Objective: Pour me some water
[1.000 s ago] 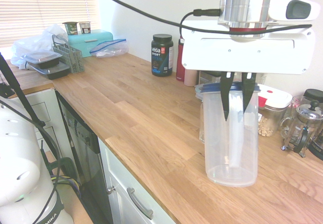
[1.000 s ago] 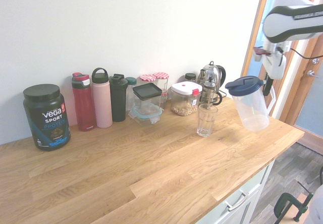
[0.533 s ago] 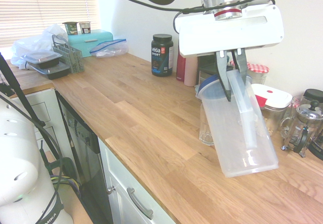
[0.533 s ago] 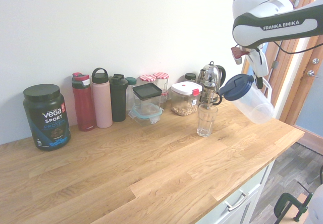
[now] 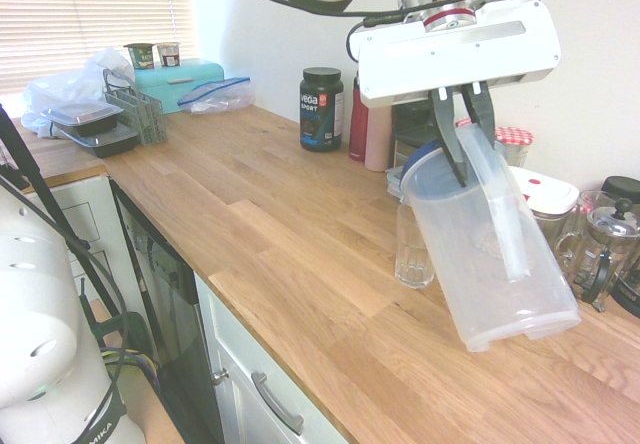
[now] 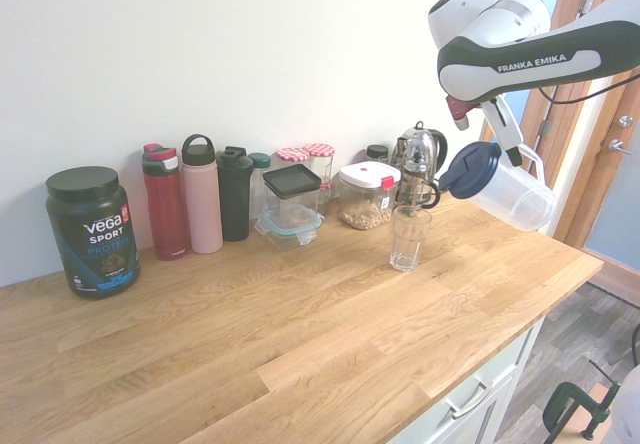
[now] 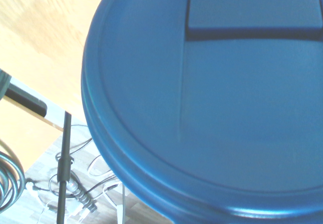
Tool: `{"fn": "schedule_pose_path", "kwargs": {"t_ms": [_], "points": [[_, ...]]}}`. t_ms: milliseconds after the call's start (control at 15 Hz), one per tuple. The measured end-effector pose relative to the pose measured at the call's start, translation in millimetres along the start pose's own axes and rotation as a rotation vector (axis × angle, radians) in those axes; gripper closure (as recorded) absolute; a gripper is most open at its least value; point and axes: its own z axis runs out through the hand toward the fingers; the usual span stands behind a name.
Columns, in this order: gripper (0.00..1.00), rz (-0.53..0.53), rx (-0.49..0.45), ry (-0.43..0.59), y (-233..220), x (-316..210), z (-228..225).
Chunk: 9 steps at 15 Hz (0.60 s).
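Note:
A clear plastic pitcher (image 5: 495, 254) with a blue lid (image 6: 470, 169) hangs tilted over the counter, lid end toward a clear drinking glass (image 6: 409, 237). My gripper (image 5: 465, 149) is shut on the pitcher's handle near the lid. The glass (image 5: 413, 248) stands upright on the wooden counter, just beside and below the lid. The pitcher looks empty; no water shows in it or in the glass. The blue lid (image 7: 212, 82) fills the wrist view.
Behind the glass stand a French press (image 6: 417, 164), a white-lidded jar (image 6: 367, 195), a dark-lidded container (image 6: 293, 202), bottles (image 6: 201, 194) and a black Vega tub (image 6: 91, 230). A teal bread box (image 5: 180, 83) and trays (image 5: 95, 124) sit at the counter's far end.
The arm has lifted the pitcher off the counter and swung it toward the glass, tipping it from upright to strongly tilted with the lid end lowered over the glass.

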Motion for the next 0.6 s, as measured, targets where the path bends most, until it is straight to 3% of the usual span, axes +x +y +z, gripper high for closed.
{"fn": "schedule_pose_path", "kwargs": {"t_ms": [600], "points": [[1.00,-0.020,-0.001,-0.016,-54,45,3]]}}
